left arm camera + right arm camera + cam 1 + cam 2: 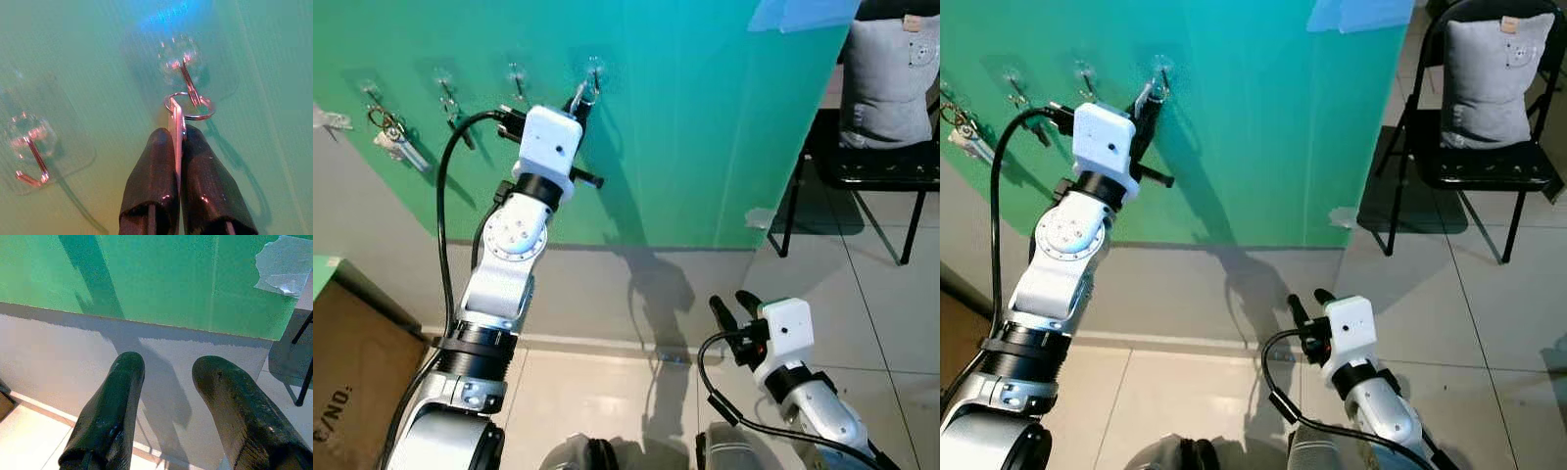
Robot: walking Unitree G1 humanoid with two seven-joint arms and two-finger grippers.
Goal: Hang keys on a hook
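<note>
Keys first: your left gripper (177, 142) had its two fingers pinched together on the flat blade of a key (176, 128), and the key's ring (190, 106) was looped over the metal prong of a clear adhesive hook (185, 73) on the green wall (705, 127). From the head camera, that hook (594, 76) sat at about twelve o'clock, the rightmost of a row of four, and your left arm (514, 245) reached up to it from seven o'clock. Whether the ring's weight already rested on the prong, you could not tell from these pictures. In the wrist view a neighbouring hook (30, 152) stood bare beside the one you were working.

Out at ten o'clock, the leftmost hook carried another bunch of keys (391, 132) hanging against the wall.

Your right gripper (734, 311) waited low at five o'clock with its fingers (110, 406) spread apart and nothing between them, pointed toward the grey lower wall (49, 352) and the tiled floor (862, 323).

At two o'clock a black folding chair (1469, 166) stood on the tiles with a grey cushion (1494, 78) propped on its seat, well apart from both arms. A piece of tape (759, 217) clung to the green wall's lower right edge.
</note>
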